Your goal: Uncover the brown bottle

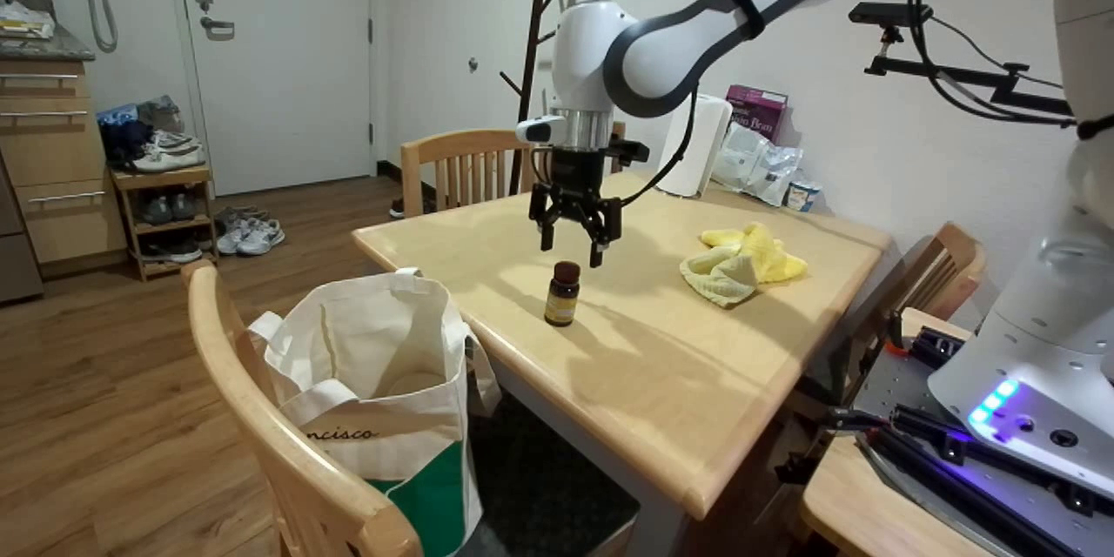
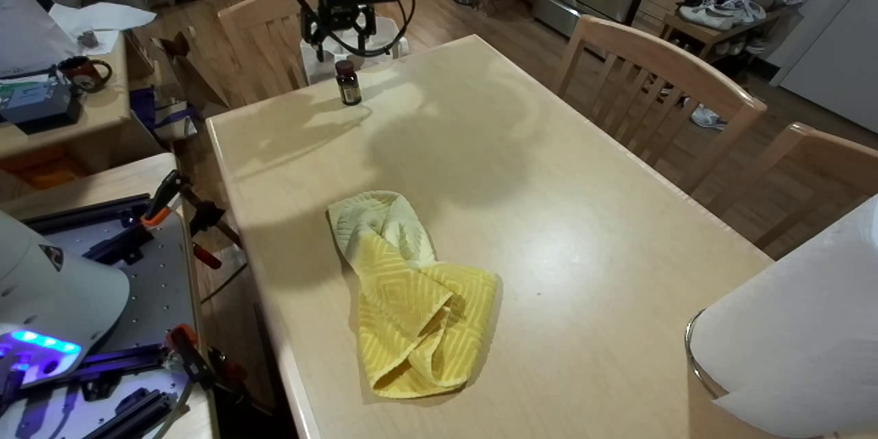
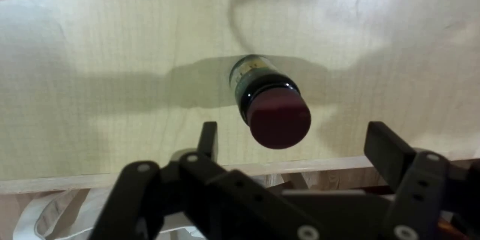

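The bottle (image 1: pixel 561 294) stood up near the edge of the tabletop (image 2: pixel 583 274), with no cloth over it. Its cap (image 3: pixel 279 120) was on. The cloth (image 2: pixel 425 302) lay crumpled, well apart from it. So the job looked done, if it meant taking the cloth off the bottle. If the cap had to come off, that was left. The pincer (image 1: pixel 572 252) hung higher up, spread wide, holding nothing.

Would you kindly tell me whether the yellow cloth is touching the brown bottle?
Apart: both exterior views show it, with a broad stretch of tabletop between the yellow cloth and the brown bottle.
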Controlling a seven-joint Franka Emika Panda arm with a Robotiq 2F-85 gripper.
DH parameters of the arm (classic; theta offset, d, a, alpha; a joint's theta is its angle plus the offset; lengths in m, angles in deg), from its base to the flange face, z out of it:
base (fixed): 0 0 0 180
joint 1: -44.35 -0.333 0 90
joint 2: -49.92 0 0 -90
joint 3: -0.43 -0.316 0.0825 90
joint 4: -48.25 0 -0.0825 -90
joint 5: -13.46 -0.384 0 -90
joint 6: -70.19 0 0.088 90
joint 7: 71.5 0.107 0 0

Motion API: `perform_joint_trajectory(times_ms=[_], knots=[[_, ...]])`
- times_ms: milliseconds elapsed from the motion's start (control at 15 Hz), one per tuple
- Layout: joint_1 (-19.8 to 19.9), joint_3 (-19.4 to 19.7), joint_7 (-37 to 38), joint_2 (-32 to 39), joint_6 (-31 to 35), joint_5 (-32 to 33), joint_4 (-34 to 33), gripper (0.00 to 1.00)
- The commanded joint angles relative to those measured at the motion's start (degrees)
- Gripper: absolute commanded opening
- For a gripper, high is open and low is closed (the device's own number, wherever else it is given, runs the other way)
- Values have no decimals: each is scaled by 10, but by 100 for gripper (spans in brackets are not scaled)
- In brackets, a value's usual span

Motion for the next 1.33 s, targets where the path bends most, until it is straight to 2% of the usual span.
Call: perform_joint_trajectory(times_ms=[0, 267, 333, 400, 600, 733, 800, 867, 1000, 1267], knots=[[5, -2, 7, 27, -9, -1, -27, 100], [5, 1, 13, 45, -9, 0, -38, 100], [5, 1, 13, 48, -9, 2, -39, 75], [5, 1, 13, 50, -9, 1, -41, 74], [4, 1, 17, 56, -9, 3, -44, 53], [4, 1, 19, 59, -9, 3, -45, 41], [4, 1, 21, 60, -10, 3, -46, 38], [5, 0, 20, 61, -10, 2, -47, 77], [6, -1, 21, 61, -10, 0, -47, 75], [6, -1, 21, 62, -10, 0, -47, 98]])
